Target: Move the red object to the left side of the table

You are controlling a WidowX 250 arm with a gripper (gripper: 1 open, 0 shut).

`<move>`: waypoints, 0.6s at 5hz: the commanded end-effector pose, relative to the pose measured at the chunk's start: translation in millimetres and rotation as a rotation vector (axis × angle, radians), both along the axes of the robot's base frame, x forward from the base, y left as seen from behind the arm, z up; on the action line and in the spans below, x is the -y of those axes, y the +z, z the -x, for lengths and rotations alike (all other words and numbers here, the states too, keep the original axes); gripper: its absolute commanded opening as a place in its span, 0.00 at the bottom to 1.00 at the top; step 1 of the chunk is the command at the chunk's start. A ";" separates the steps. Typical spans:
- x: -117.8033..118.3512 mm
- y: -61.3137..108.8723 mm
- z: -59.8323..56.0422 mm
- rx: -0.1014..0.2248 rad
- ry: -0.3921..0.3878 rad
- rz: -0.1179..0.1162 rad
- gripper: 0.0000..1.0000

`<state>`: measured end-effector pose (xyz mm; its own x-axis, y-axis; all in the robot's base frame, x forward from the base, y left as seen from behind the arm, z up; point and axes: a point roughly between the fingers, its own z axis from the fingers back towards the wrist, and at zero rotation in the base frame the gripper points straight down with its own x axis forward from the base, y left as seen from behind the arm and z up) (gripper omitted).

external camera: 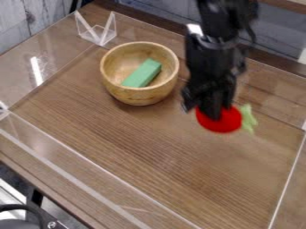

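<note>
The one camera looks down from the front at the table [131, 170], a brown wood-grain top with low clear walls around its edge. On its right side the black gripper [213, 113] points straight down with its fingers drawn in tight on the red object [219, 121], clamped at its top. The red object is a small round soft toy fruit, and it sits under the fingertips at the right-hand part of the table, near the right wall. Whether it touches the wood or hangs just clear of it cannot be told here, as the picture is blurred there. Its pale green leafy tip [248, 118] sticks out to the right, so its long axis runs roughly left to right, with the tip facing the right wall. To the left, behind it and well apart, stands a wooden bowl [139, 73] with a green block [142, 73] lying slantwise inside.
</note>
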<state>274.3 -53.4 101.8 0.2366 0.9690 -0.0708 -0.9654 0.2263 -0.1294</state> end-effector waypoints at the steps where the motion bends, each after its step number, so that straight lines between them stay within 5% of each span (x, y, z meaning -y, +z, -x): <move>1: -26.7 24.4 7.7 0.065 0.041 0.007 0.00; 3: -42.6 32.4 15.2 0.081 0.116 0.009 0.00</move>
